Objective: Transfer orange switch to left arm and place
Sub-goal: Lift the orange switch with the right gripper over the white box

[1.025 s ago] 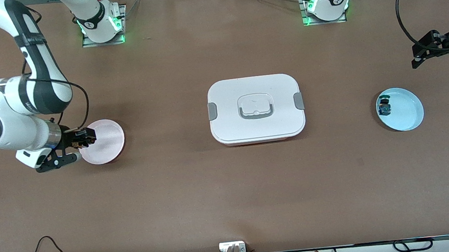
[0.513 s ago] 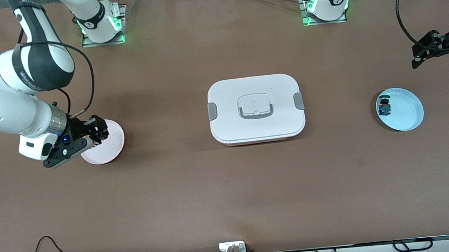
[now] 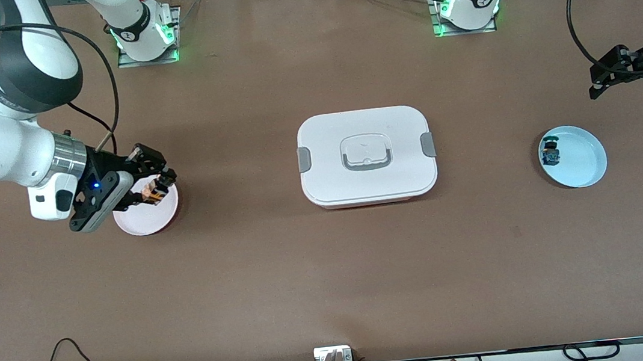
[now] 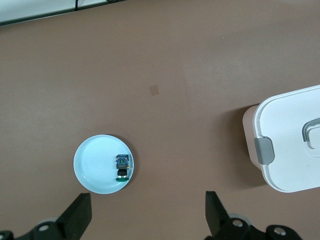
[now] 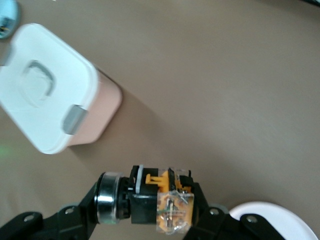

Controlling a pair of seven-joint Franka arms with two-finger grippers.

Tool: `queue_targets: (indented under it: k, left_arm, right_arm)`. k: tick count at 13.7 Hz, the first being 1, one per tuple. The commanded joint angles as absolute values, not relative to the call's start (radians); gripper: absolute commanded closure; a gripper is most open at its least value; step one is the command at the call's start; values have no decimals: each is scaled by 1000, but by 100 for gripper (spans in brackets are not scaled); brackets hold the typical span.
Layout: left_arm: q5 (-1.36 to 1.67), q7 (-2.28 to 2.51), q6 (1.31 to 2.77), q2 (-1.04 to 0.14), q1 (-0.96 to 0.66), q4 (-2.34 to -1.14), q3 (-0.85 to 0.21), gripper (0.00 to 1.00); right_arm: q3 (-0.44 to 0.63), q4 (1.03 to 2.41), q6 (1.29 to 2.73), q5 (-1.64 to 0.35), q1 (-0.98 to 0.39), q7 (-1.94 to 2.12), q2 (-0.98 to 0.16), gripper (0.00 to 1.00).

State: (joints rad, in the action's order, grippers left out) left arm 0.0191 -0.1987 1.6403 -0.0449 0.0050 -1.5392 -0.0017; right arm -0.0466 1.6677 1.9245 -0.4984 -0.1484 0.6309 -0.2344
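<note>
Two arms, two small round plates, two small switches and one box. In the front view, the box (image 3: 366, 156) — white, with grey side clips and a grey-outlined handle — sits mid-frame. At the frame's left the right gripper (image 3: 157, 184) is clamped on the orange switch (image 3: 150, 193), holding it over the pink plate (image 3: 147, 215). In the right wrist view the orange switch (image 5: 159, 201) shows a black body, an orange part, a clear tan-tinted end and a dark round cap ringed in metal. At the right edge the left gripper (image 3: 603, 77) waits in the air, fingers (image 4: 76, 216) apart. Below it in the frame, the blue plate (image 3: 579, 160) holds the blue-and-green switch (image 3: 550, 153).
</note>
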Motion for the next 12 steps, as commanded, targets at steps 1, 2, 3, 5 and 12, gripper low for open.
queue_targets:
  k: [1,2,3,5,12]
  left_arm:
    - [3,-186,1611,-69,12,-1491,-3,0]
    - [-5,-186,1595,-71,14,-1483,0,0]
    - [0,-186,1583,-64,15,-1483,6,0]
    - [-15,-183,1513,-127,9,-1485,8,0]
    - [172,-160,1368,-106,14,-1443,-5,0]
  right_arm:
    - [-48,1658,1921,-650,-155,838,-230,100]
    - [-48,1660,1934,-726,-156,927,-232,100]
    - [-48,1660,1940,-797,-161,1004,-236,100]
    - [-48,1664,1953,-924,-189,1182,-251,100]
    - [-48,1674,1960,-1303,-274,1629,-330,100]
